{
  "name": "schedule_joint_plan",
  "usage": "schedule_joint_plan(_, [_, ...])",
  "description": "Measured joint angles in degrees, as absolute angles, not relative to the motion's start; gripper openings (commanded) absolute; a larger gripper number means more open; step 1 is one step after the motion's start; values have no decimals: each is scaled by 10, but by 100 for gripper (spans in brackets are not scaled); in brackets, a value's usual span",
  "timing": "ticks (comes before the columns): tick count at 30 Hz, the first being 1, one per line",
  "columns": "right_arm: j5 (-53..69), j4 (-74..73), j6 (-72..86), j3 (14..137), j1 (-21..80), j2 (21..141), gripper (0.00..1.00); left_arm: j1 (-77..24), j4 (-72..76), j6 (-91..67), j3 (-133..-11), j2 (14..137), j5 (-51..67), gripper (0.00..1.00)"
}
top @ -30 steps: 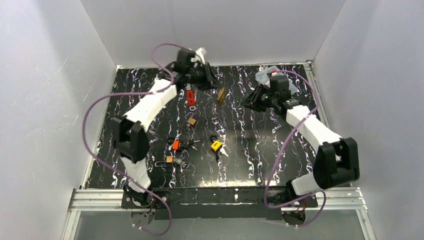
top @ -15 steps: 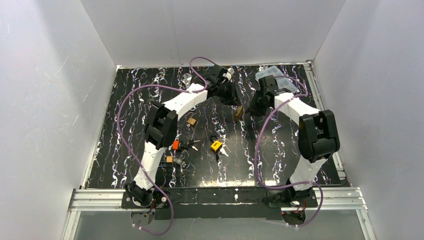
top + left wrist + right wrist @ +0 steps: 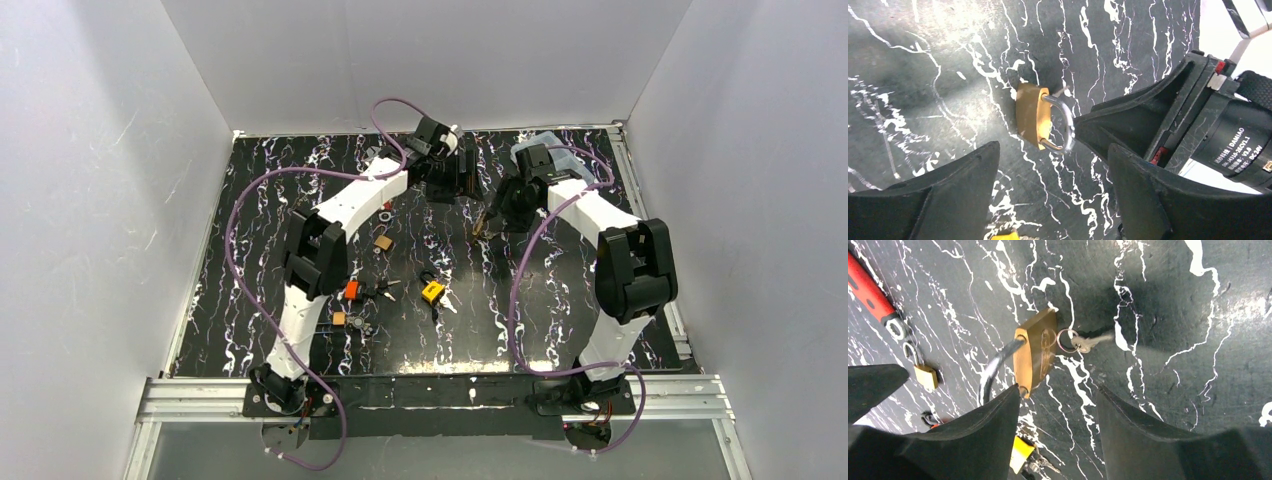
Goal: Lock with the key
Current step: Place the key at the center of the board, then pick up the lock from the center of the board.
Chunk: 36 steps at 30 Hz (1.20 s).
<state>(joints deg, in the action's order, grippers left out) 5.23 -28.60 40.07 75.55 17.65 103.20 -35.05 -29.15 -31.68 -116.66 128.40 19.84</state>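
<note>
A brass padlock (image 3: 480, 223) lies on the black marbled table (image 3: 560, 300) between my two grippers. Its body (image 3: 1032, 116) shows in the left wrist view with the steel shackle (image 3: 1064, 124) pointing at the right arm's finger. In the right wrist view the padlock (image 3: 1035, 350) has a key (image 3: 1088, 343) on a small ring stuck in its bottom end. My left gripper (image 3: 1053, 147) is open just short of the lock, with nothing between its fingers. My right gripper (image 3: 1057, 388) is open too, its left finger (image 3: 993, 430) close to the lock's corner.
A yellow padlock (image 3: 432, 291), an orange one (image 3: 350, 290) and small brass ones (image 3: 383, 242) lie mid-table with loose keys. A red lock (image 3: 868, 290) lies toward the back. A clear plastic box (image 3: 552, 150) stands at the back right.
Both grippers have opened and the left one has let go of the brass padlock, which now lies on the table. The left gripper has drawn back a little toward the rear.
</note>
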Motion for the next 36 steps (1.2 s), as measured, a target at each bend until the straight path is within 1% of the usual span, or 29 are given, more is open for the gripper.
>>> schedule_joint_plan(4, [48, -304, 397, 755, 188, 1008, 67, -347, -332, -297, -1166, 1242, 176, 89])
schedule_joint_plan(7, [39, -314, 391, 755, 208, 975, 68, -344, -348, -284, -1143, 1181, 157, 92])
schedule_joint_plan(9, [32, -316, 387, 750, 231, 948, 71, -340, -355, -278, -1101, 1118, 147, 94])
schedule_joint_plan(14, [15, -313, 349, 729, 341, 895, 76, -316, -370, -269, -989, 962, 138, 97])
schedule_joint_plan(18, [15, -294, 293, 710, 424, 904, 77, -283, -389, -263, -907, 874, 135, 98])
schedule_joint_plan(20, [14, -284, 263, 702, 450, 918, 78, -265, -408, -259, -869, 837, 132, 98])
schedule_joint_plan(29, [8, -241, 145, 665, 495, 963, 80, -229, -459, -240, -782, 742, 128, 98])
schedule_joint_plan(36, [23, -222, 97, 665, 509, 978, 80, -202, -475, -229, -756, 720, 130, 98])
